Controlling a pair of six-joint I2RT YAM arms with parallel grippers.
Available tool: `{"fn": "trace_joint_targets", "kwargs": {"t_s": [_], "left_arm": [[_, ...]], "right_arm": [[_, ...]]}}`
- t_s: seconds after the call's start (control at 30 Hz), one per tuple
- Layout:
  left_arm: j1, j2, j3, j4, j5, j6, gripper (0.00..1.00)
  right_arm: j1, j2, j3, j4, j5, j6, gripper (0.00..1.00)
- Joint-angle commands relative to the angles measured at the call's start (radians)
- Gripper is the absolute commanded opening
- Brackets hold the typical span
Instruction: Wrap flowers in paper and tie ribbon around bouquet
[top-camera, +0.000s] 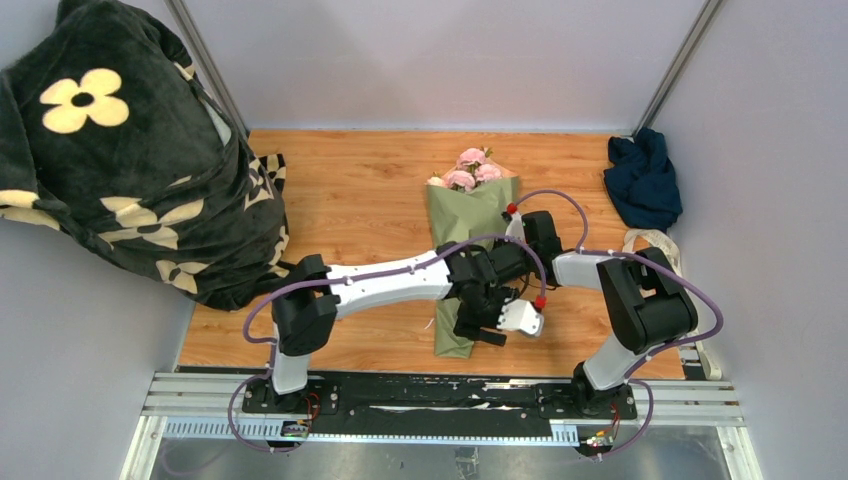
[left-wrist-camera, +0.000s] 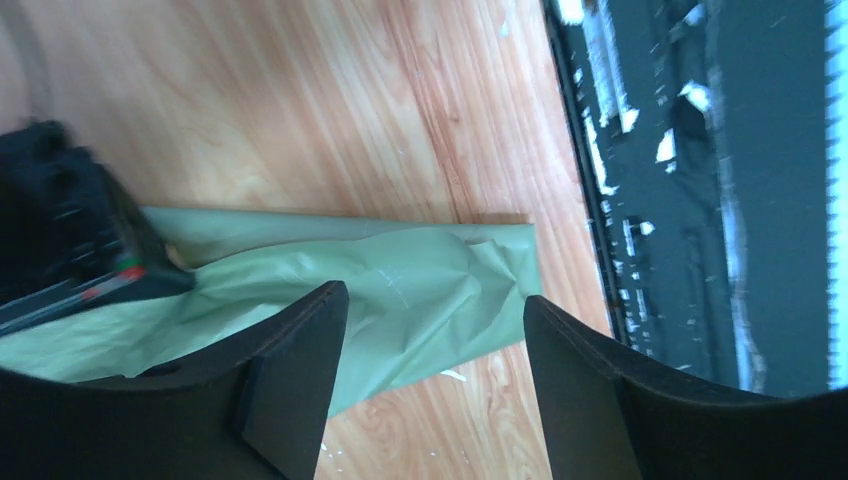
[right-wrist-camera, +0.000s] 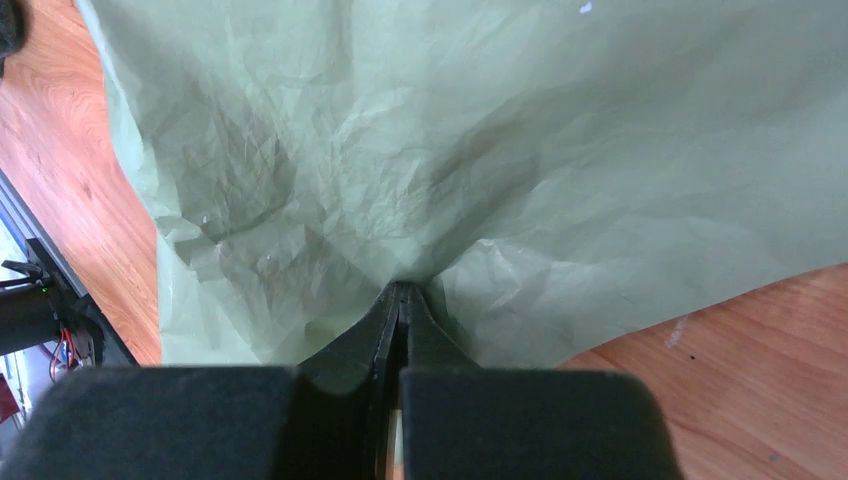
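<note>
The bouquet (top-camera: 468, 215) lies down the middle of the wooden table, its pink flowers (top-camera: 472, 170) at the far end. The olive-green paper (top-camera: 455, 335) tapers towards the near edge. My right gripper (right-wrist-camera: 401, 291) is shut on a puckered fold of the paper (right-wrist-camera: 480, 150). My left gripper (left-wrist-camera: 432, 298) hangs open over the cone's narrow end (left-wrist-camera: 430, 285), with nothing between its fingers (left-wrist-camera: 300, 370). Both wrists crowd over the cone's lower half and hide it in the top view. The cream ribbon (top-camera: 668, 243) lies loose at the right, behind the right arm.
A black blanket with cream flower prints (top-camera: 130, 170) is heaped at the back left. A dark navy cloth (top-camera: 645, 180) lies at the back right corner. The black mounting rail (top-camera: 440, 400) runs along the near edge, close to the cone's tip.
</note>
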Motion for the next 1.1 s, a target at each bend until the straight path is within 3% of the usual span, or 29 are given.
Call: {"fn": "trace_joint_targets", "kwargs": {"t_s": [0.0, 0.13, 0.27, 0.37, 0.43, 0.53, 0.7, 0.8, 0.93, 1.07], "left_arm": [[0.164, -0.117, 0.120, -0.130, 0.237, -0.057, 0.74], [0.516, -0.050, 0.165, 0.052, 0.287, -0.382, 0.75], [0.730, 0.075, 0.119, 0.378, 0.283, -0.722, 0.85], [0.789, 0.169, 0.128, 0.506, 0.305, -0.823, 0.89], [0.797, 0.220, 0.146, 0.536, 0.360, -0.862, 0.99], [0.797, 0.287, 0.157, 0.597, 0.427, -0.926, 1.00], [0.798, 0.377, 0.182, 0.617, 0.414, -0.960, 0.99], [0.797, 0.419, 0.180, 0.642, 0.436, -0.999, 0.83], [0.797, 0.439, 0.156, 0.696, 0.462, -1.051, 0.37], [0.798, 0.397, 0.088, 0.797, 0.487, -1.102, 0.02]], "right_arm": [[-0.014, 0.030, -0.017, -0.012, 0.036, -0.031, 0.00], [-0.012, 0.001, -0.017, -0.030, 0.045, -0.041, 0.00], [-0.013, -0.002, 0.005, -0.069, 0.031, -0.042, 0.00], [-0.003, 0.006, 0.029, -0.091, 0.012, -0.053, 0.00], [0.000, 0.012, 0.041, -0.106, 0.021, -0.057, 0.00], [-0.001, 0.020, 0.053, -0.115, 0.028, -0.064, 0.00], [0.000, 0.032, 0.096, -0.168, 0.038, -0.097, 0.00], [0.006, 0.030, 0.119, -0.221, 0.048, -0.133, 0.00], [0.031, -0.004, 0.152, -0.310, 0.081, -0.208, 0.04], [0.067, -0.047, 0.188, -0.369, 0.099, -0.294, 0.11]]}}
